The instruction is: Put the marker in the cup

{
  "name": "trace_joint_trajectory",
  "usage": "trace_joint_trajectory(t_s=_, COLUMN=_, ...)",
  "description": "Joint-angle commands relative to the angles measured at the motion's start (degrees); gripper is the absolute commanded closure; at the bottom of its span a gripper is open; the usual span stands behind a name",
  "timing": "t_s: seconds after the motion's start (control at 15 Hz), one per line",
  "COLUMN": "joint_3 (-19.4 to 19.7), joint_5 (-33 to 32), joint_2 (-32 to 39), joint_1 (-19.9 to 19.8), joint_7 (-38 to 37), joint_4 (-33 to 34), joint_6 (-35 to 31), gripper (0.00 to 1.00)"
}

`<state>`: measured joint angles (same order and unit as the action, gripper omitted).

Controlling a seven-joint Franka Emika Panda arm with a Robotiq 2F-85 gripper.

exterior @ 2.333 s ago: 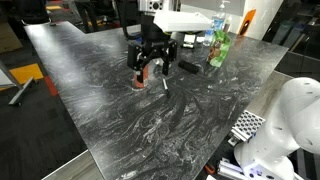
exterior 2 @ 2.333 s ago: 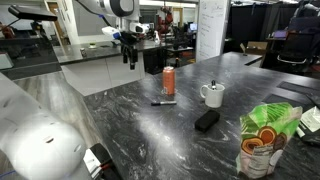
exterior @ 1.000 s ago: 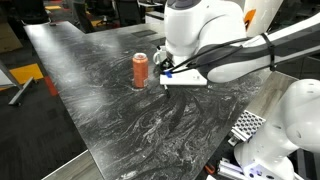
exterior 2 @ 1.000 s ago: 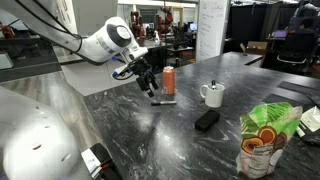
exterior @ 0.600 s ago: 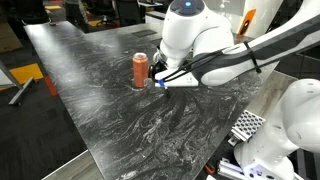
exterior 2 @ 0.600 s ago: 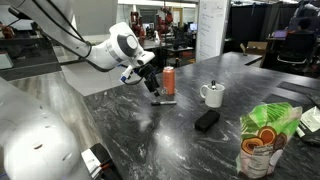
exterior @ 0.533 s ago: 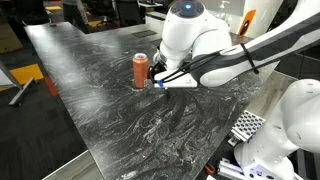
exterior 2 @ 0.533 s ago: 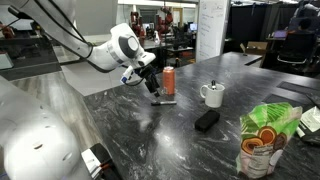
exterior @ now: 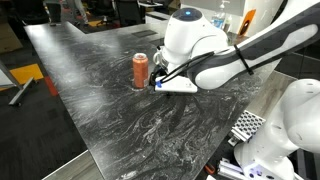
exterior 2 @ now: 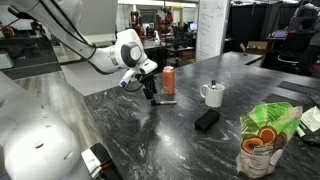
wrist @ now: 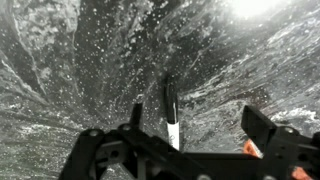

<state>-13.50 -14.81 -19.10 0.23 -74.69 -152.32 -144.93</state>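
both exterior views look down across the marbled table [exterior: 90,100] from different sides, sharing the can [exterior: 140,70]; the wrist view faces the tabletop closely.

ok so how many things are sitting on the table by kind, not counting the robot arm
can: 1
mug: 1
marker: 1
black block: 1
green and orange packet: 1
bottle: at least 2
black-and-white item: 1
total: at least 8

Slim dark marker [wrist: 170,108], white-tipped, lying flat on the table [exterior 2: 180,142], small white cup [exterior 2: 213,95] upright, well apart.
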Motion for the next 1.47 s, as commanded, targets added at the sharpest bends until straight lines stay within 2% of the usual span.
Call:
trace_joint_trajectory(t_s=0.0, joint_3=0.3, joint_5=1.5, joint_2=1.4, joint_1=0.3, joint_7=2.6, joint_4=-0.1, joint_6=0.0, gripper=0.00)
trace_joint_trajectory(t_s=0.2, joint_3=-0.8, joint_5=-1.2, joint_2=2.0, joint_1=-0.6, joint_7=1.9, joint_4=0.6, joint_6=2.1, gripper=0.00)
trace_joint_trajectory(t_s=0.53, joint_3=-0.5, joint_5=-2.1, joint_2=3.0, joint_1=-0.4, joint_7=2.0, joint_4=0.7, joint_6=3.2, gripper=0.00)
trace_joint_trajectory(t_s=0.6, joint_3=-0.6, joint_5=-2.7, joint_2=3.3, joint_1=-0.6, joint_7=1.7, joint_4=0.7, joint_6=3.3, gripper=0.25)
trace_joint_trajectory(t_s=0.73, joint_3=-0.7, joint_5=-4.1, joint_2=3.6, joint_1=-0.8, joint_7=1.3, joint_4=0.8, joint_6=3.5, gripper=0.34)
trace_joint_trajectory(t_s=1.27, joint_3=-0.9, joint_5=-7.3, joint_2=3.7, joint_1=-0.8, joint_7=0.4, joint_4=1.4, joint_6=4.5, gripper=0.92)
trace_joint_trajectory(t_s=1.4, joint_3=-0.9, joint_5=-7.6, joint_2=3.4, joint_1=-0.8, joint_7=0.2, joint_4=1.3, joint_6=4.4, gripper=1.00)
